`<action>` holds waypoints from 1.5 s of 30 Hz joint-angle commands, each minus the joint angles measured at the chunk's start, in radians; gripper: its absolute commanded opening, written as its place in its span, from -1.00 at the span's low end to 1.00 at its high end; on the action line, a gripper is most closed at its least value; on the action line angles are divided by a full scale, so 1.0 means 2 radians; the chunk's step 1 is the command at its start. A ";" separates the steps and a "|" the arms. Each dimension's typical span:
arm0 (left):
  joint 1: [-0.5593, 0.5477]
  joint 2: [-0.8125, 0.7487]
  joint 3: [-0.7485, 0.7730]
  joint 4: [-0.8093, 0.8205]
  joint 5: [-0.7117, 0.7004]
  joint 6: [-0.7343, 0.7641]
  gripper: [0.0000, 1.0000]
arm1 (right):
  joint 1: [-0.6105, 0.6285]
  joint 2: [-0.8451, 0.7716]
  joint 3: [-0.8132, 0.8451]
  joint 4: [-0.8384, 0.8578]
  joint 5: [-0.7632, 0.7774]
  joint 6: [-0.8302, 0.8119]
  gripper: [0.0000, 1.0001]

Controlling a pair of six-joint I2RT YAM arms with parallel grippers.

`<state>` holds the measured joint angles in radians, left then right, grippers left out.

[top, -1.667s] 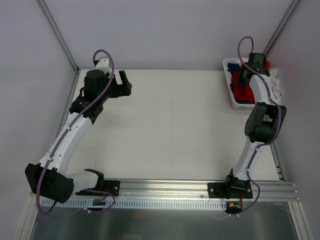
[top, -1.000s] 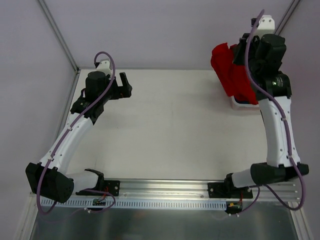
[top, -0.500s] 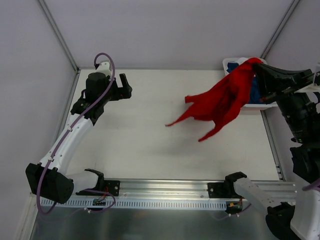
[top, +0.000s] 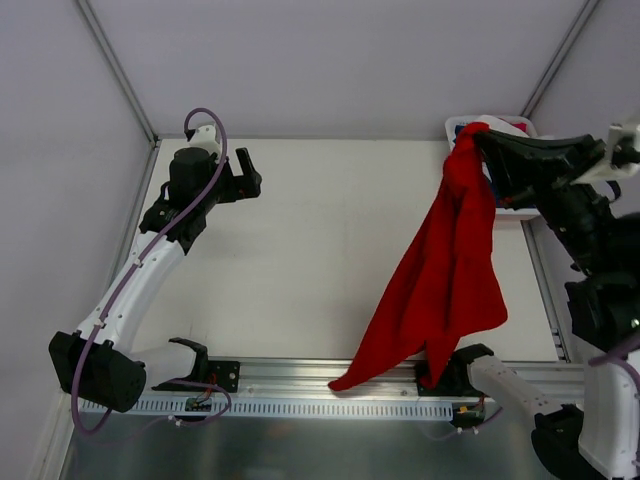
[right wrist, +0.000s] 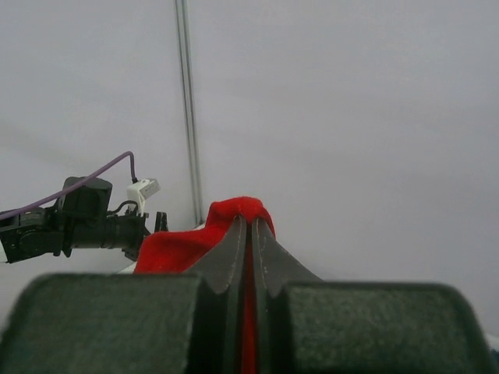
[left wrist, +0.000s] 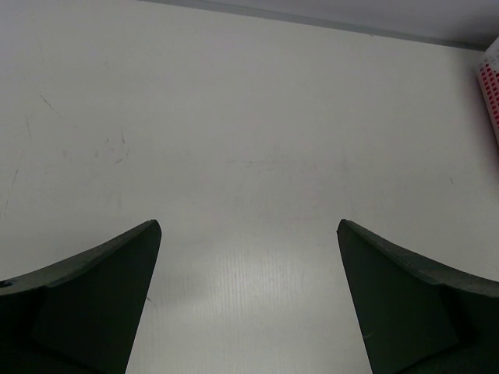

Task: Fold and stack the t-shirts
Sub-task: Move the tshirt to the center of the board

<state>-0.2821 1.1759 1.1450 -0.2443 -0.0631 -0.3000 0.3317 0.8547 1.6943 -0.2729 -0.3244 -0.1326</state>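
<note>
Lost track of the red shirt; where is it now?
The red shirt hangs at the right of the overhead view, pinched by the right pincer beside the basket, its tail over the front rail.

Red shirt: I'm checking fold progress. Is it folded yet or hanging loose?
Not folded: the red shirt hangs loose, bunched at the top where the shut right gripper pinches it.
</note>
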 commanded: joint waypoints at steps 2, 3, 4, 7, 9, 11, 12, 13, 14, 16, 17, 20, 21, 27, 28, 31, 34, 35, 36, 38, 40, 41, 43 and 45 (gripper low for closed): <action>-0.003 -0.011 -0.002 0.016 -0.005 -0.008 0.98 | 0.004 0.096 -0.004 0.028 -0.037 0.045 -0.99; -0.003 -0.011 -0.003 0.016 -0.004 -0.008 0.98 | 0.008 0.128 -0.004 0.029 -0.039 0.046 -0.99; -0.003 -0.010 -0.003 0.016 -0.005 -0.008 0.98 | 0.019 0.145 -0.003 0.028 -0.038 0.044 -0.99; -0.004 -0.010 -0.006 0.017 -0.008 -0.007 0.98 | 0.040 0.210 0.003 0.021 -0.026 0.032 -0.99; -0.004 -0.010 -0.007 0.017 -0.009 -0.007 0.98 | 0.053 0.273 0.023 0.005 -0.026 0.029 -0.99; -0.004 -0.010 -0.007 0.019 -0.010 -0.008 0.98 | 0.063 0.318 0.047 -0.011 -0.025 0.022 -0.99; -0.004 -0.009 -0.009 0.019 -0.010 -0.007 0.98 | 0.073 0.364 0.054 -0.015 -0.024 0.020 -0.99; -0.004 -0.008 -0.009 0.019 -0.011 -0.007 0.98 | 0.077 0.387 0.062 -0.018 -0.018 0.018 -0.99; -0.004 -0.008 -0.010 0.019 -0.011 -0.008 0.98 | 0.083 0.410 0.078 -0.024 -0.013 0.015 -0.99; -0.003 -0.008 -0.011 0.020 -0.011 -0.007 0.98 | 0.093 0.484 0.109 -0.038 -0.010 0.013 -0.99; -0.004 -0.008 -0.012 0.020 -0.011 -0.006 0.98 | 0.096 0.507 0.142 -0.052 -0.010 0.013 -0.99; -0.004 -0.012 -0.014 0.021 -0.018 0.000 0.98 | 0.108 0.581 0.192 -0.075 -0.009 0.011 -0.99; -0.004 -0.012 -0.016 0.020 -0.020 0.001 0.98 | 0.112 0.594 0.219 -0.081 -0.005 0.010 -0.99; -0.003 -0.011 -0.026 0.020 -0.014 -0.001 0.98 | 0.095 0.630 0.245 -0.085 0.056 0.007 -0.99; -0.004 -0.010 -0.029 0.021 -0.013 -0.002 0.98 | 0.089 0.630 0.247 -0.085 0.070 0.015 -0.99; -0.004 -0.011 -0.040 0.022 -0.006 -0.009 0.98 | 0.055 0.633 0.249 -0.085 0.089 0.030 -0.99; -0.004 -0.013 -0.052 0.026 0.001 -0.016 0.98 | 0.024 0.641 0.256 -0.088 0.095 0.043 -0.99; -0.005 -0.014 -0.054 0.026 0.002 -0.017 0.98 | 0.018 0.646 0.270 -0.094 0.095 0.044 -0.99; -0.005 -0.015 -0.059 0.027 0.002 -0.019 0.98 | 0.008 0.659 0.279 -0.100 0.098 0.043 -0.99; -0.007 -0.019 -0.066 0.028 0.003 -0.022 0.98 | 0.002 0.668 0.290 -0.113 0.118 0.037 -0.99; -0.009 -0.024 -0.072 0.029 0.004 -0.023 0.98 | -0.007 0.678 0.290 -0.115 0.138 0.036 -0.99; -0.011 -0.025 -0.076 0.029 0.004 -0.026 0.98 | -0.010 0.683 0.290 -0.117 0.143 0.036 -0.99; -0.015 -0.030 -0.082 0.030 0.006 -0.029 0.98 | -0.019 0.698 0.297 -0.129 0.156 0.038 -0.88; -0.021 -0.033 -0.089 0.031 0.007 -0.034 0.98 | -0.025 0.704 0.296 -0.134 0.152 0.043 0.18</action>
<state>-0.3027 1.1519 0.9813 -0.2207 -0.0696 -0.3389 0.2844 2.2368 2.2448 -0.4953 -0.0578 -0.0589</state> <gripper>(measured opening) 0.990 0.225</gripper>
